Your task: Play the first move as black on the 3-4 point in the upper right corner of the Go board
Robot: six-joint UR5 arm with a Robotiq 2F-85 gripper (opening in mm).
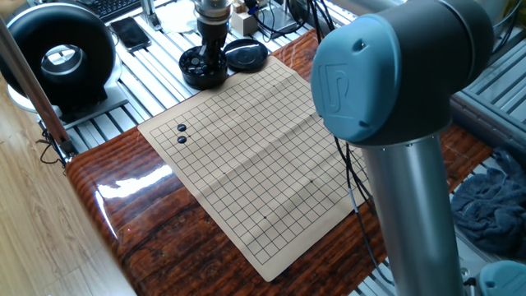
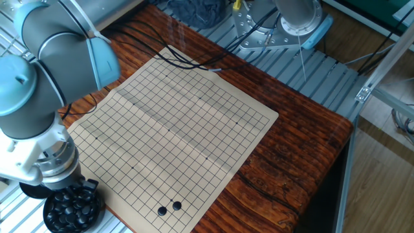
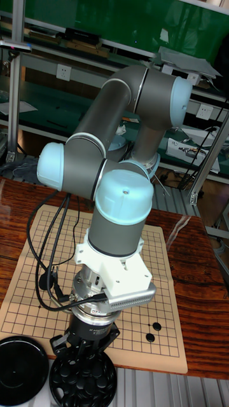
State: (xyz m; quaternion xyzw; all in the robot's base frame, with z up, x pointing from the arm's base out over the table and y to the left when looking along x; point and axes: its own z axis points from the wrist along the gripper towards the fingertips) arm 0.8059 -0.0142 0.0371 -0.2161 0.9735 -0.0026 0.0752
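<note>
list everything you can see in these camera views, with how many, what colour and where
Tan paper Go board with black grid lines: one, lying flat on the table.
Small round glossy black stones on the board: two, black, side by side near one board edge.
Round black bowl of black stones: one, black, just off the middle of a board edge, under the gripper.
Round black bowl lid: one, black, beside the bowl.
Glossy reddish-brown wooden table: one, under the board.
Black cables: several, trailing across the table onto the board's far corner.
Dark blue-grey cloth: one, off the table edge.
Grey and light-blue robot arm: one, bent over the board.
Gripper: one, lowered into the bowl; fingertips hidden.
</note>
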